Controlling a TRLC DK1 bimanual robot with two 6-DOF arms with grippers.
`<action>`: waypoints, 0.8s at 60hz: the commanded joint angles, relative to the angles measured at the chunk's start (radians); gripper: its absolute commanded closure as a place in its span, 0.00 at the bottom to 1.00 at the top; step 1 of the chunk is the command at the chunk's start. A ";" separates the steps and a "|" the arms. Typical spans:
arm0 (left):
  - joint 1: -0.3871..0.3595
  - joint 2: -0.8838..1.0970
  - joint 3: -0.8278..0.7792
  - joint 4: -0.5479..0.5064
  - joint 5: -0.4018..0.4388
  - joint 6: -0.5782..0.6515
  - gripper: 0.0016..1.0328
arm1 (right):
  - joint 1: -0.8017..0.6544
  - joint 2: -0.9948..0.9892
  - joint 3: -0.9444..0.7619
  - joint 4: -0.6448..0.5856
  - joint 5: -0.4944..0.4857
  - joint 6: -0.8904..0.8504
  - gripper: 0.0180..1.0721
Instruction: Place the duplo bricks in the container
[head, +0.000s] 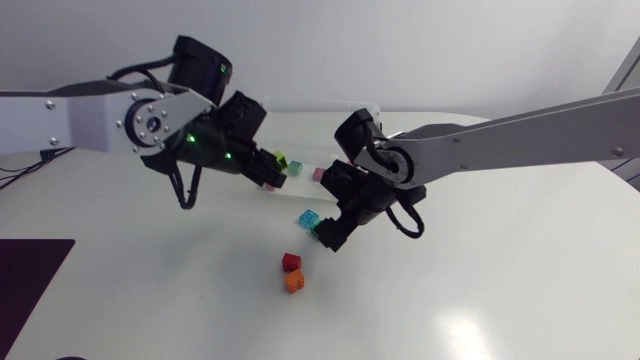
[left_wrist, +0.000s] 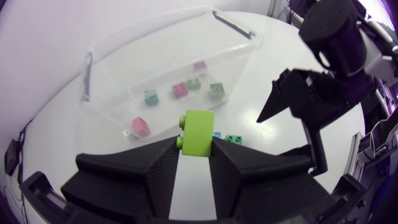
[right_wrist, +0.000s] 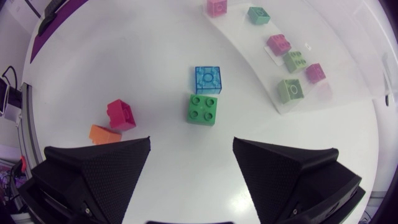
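Note:
My left gripper (left_wrist: 196, 151) is shut on a lime green brick (left_wrist: 198, 130) and holds it above the table, beside the clear plastic container (left_wrist: 112, 93). In the head view this brick (head: 283, 162) shows at the left fingertips. Several pink and green bricks lie in the container, among them a pink one (left_wrist: 140, 126). My right gripper (right_wrist: 192, 143) hangs open over a green brick (right_wrist: 203, 108), with a blue brick (right_wrist: 208, 79) just ahead of it. A red brick (right_wrist: 119, 114) and an orange brick (right_wrist: 104, 134) lie off to the side on the table.
The container (right_wrist: 348, 68) lies ahead of the right gripper, beyond the blue brick. In the head view the red brick (head: 291, 262) and the orange brick (head: 293, 283) sit nearest the front, with bare white table (head: 450, 290) around them.

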 joint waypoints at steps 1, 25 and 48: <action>0.028 -0.022 0.071 -0.024 0.013 -0.003 0.76 | 0.016 0.067 0.057 -0.036 0.014 0.032 0.09; 0.094 0.065 0.310 -0.045 0.031 -0.061 0.76 | 0.007 0.224 0.250 -0.178 0.026 0.049 0.14; 0.134 0.157 0.462 -0.047 0.036 -0.109 0.76 | 0.008 0.330 0.359 -0.261 0.026 0.063 0.20</action>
